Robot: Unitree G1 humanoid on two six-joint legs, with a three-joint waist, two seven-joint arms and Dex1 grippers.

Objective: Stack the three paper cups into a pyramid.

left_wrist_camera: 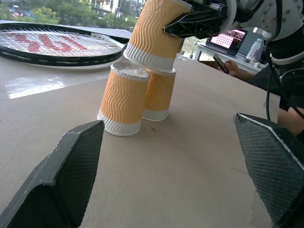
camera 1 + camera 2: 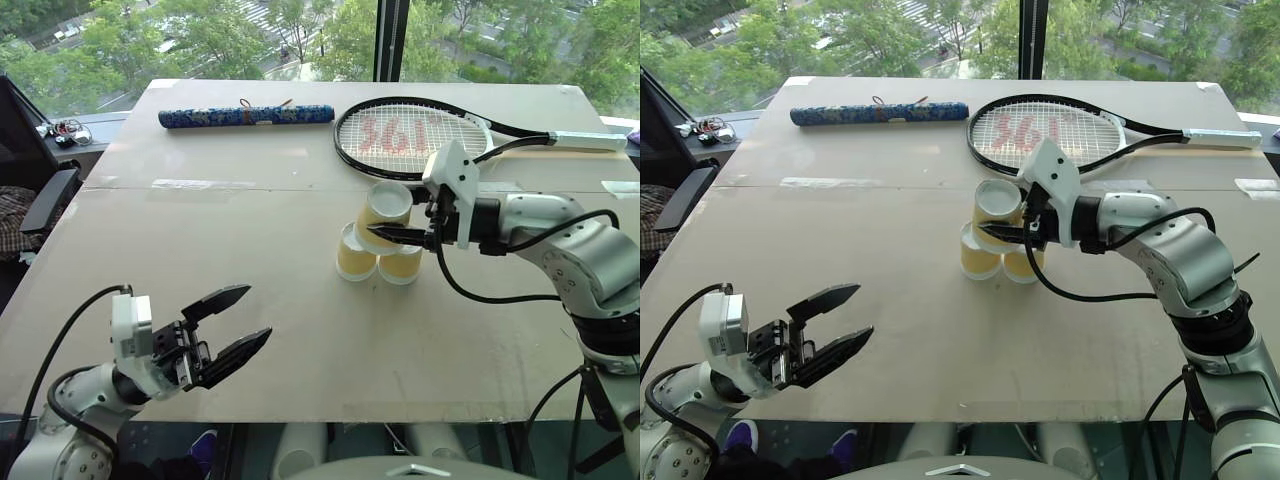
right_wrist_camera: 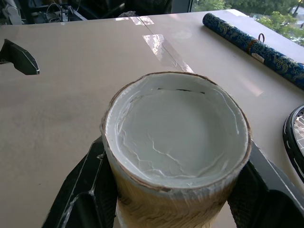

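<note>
We saw two of the three paper cups standing upside down and touching on the pale worktop [image 2: 250,330], just in front of the racket [image 2: 410,137]: the left cup [image 2: 354,255] and the right cup [image 2: 401,266]. The third cup [image 2: 385,214] was tilted, also base up, its rim end over the tops of the two below; from the left wrist view it looked to be touching them, though we could not tell whether its weight rested there. The right claw [image 2: 402,234] was clamped on the sides of this third cup, one black finger on each flank, as the right wrist view showed around the cup's white base [image 3: 176,130]. The left claw [image 2: 232,322] hung near the front edge of the worktop, well apart from the cups, its two black fingers spread wide with nothing between them. A rolled blue patterned tube [image 2: 246,116] lay at the far side, beside the racket head
</note>
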